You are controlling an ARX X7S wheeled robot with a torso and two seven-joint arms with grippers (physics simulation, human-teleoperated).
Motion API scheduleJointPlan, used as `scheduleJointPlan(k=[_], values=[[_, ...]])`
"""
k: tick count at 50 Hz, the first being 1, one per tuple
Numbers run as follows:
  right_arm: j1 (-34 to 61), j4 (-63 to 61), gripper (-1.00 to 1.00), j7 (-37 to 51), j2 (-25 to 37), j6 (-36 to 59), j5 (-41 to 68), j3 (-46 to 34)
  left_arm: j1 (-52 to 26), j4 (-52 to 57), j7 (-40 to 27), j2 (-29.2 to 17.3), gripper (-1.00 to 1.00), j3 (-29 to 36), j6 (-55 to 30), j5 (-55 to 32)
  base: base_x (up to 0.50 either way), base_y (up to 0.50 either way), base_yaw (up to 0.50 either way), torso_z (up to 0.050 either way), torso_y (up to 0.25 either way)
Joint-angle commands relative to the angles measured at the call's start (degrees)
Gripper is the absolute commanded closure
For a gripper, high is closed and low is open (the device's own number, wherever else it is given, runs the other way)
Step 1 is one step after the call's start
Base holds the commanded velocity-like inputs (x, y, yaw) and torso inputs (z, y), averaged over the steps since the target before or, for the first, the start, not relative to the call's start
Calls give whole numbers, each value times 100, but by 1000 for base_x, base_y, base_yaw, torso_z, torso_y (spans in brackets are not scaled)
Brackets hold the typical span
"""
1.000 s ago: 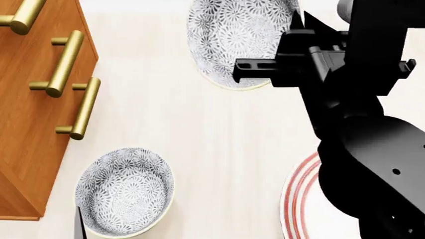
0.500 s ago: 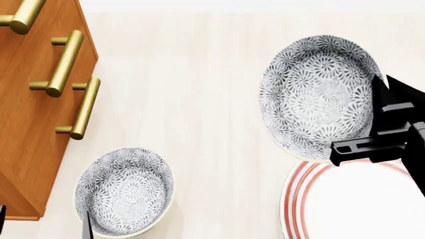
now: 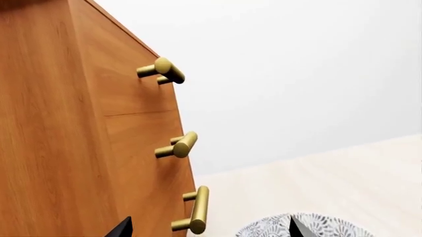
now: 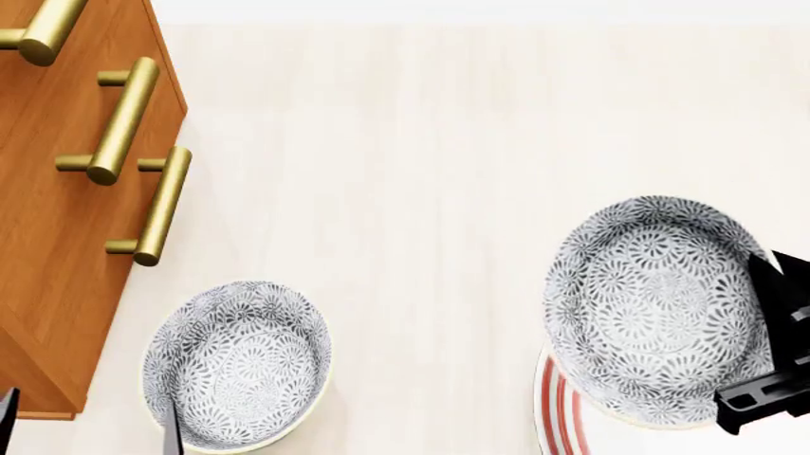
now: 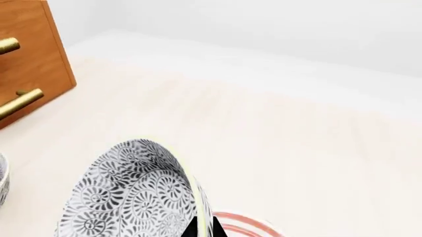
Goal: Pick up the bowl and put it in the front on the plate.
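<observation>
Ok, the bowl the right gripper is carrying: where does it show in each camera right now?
Head view: the carried bowl sits low at the right, overlapping the plate, with the right gripper at its rim.
Right wrist view: it fills the lower left.
Left wrist view: not in it; the bowl at the bottom edge is the other bowl.
Shared landmark: the wooden drawer unit.

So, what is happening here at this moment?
The right gripper holds a flower-patterned bowl by its rim, over the edge of the red-ringed plate. Whether the bowl touches the plate cannot be told. A second patterned bowl rests on the table near the wooden drawer cabinet, with the left gripper idle close by it.
</observation>
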Motion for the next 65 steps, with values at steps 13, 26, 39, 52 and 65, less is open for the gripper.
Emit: scheduleJointPlan(k=[13,26,39,52,65], values=[[-1277,57,100,-1274,322,-675,-427,730,-19,-29,59,23,-100,18,-52,36,0,0,0,0,0],[-1206,316,100,-1100,266,-624,-576,677,-17,5,50,1,-100,44,-89,35,0,0,0,0,1],[-1270,527,100,-1057,23,-654,-680,527,-32,-5,43,-15,-100,75,-108,33,0,0,0,0,0],[-1254,1039,100,-1061,-400,-712,-726,345,-33,-28,35,-34,-100,114,-100,30,0,0,0,0,1],[-938,1648,100,-1014,-755,-691,-832,113,-53,-70,33,-45,-100,146,-95,5,0,0,0,0,0]])
